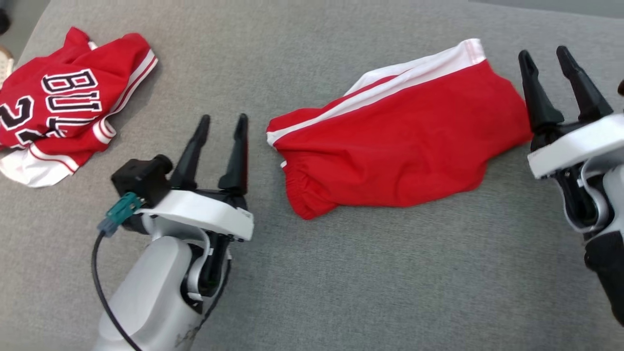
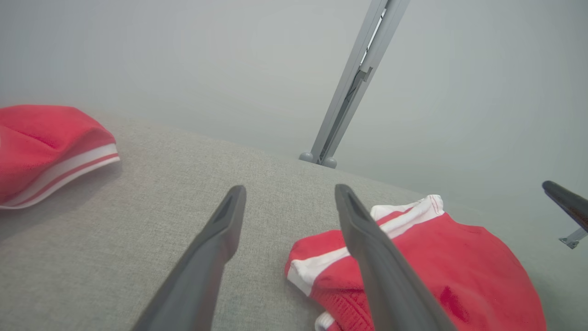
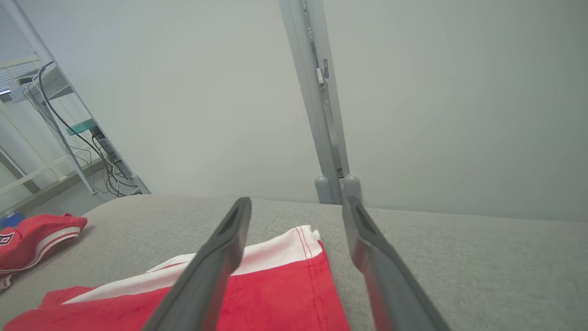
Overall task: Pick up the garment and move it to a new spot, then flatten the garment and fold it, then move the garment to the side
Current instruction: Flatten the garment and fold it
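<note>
The red shorts point(image 1: 399, 141) lie folded on the grey worktop point(image 1: 312, 273), right of centre in the head view. A white stripe runs along their far edge, and the gathered waistband is at their near left end.

The left gripper point(image 1: 223, 118) sits low over the worktop, just left of the waistband end. Its fingers are released, spread apart with nothing between them. In the left wrist view, one finger crosses in front of the shorts' striped corner and the other is over bare cloth. I cannot tell whether that finger touches the fabric.

The right gripper point(image 1: 543, 51) is at the opposite end of the shorts. Its fingers are also released and parted, with nothing in them. In the head view the base of its nearer finger is right against the shorts' right edge. In the right wrist view, one finger lies across the shorts' white stripe and the other is over bare worktop beside it.

A red jersey point(image 1: 68, 107) with white trim and black lettering lies crumpled at the far left, well apart from the shorts. A grey post point(image 3: 317, 92) rises behind the worktop's far edge. A rack point(image 3: 55, 92) hung with cables point(image 3: 87, 142) stands off to one side in the right wrist view.
</note>
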